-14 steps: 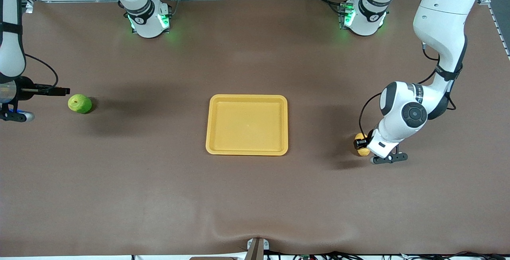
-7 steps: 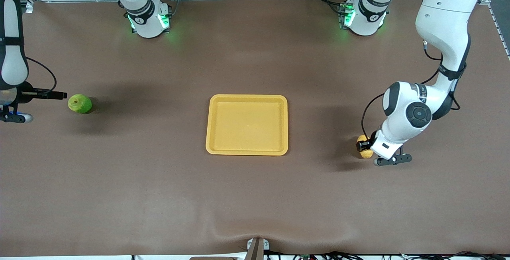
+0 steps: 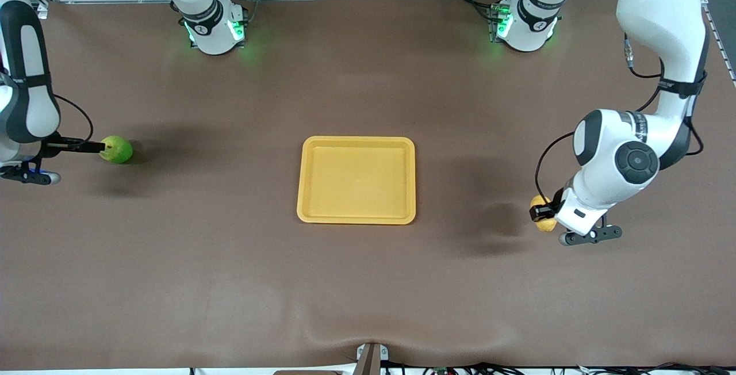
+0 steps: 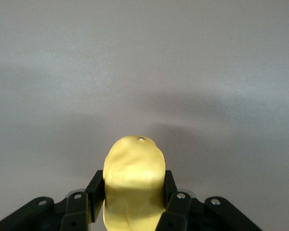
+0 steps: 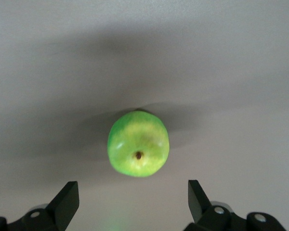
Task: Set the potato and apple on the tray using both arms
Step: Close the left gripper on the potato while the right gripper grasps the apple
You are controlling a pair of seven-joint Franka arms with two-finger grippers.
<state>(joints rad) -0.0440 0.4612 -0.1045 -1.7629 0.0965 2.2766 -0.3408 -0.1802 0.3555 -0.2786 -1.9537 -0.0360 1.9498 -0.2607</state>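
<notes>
Left end effector (image 3: 540, 212) grips potato (image 3: 543, 222); tray (image 3: 356, 218) bare.

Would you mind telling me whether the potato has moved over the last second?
Yes. Held in the shut left gripper, the potato has shifted away from the tray, toward the left arm's end of the table.

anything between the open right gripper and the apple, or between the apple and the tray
Nothing visible. The right gripper is open right beside the apple with only bare table between them. From the apple to the tray the tabletop is bare, and the tray holds nothing.
</notes>
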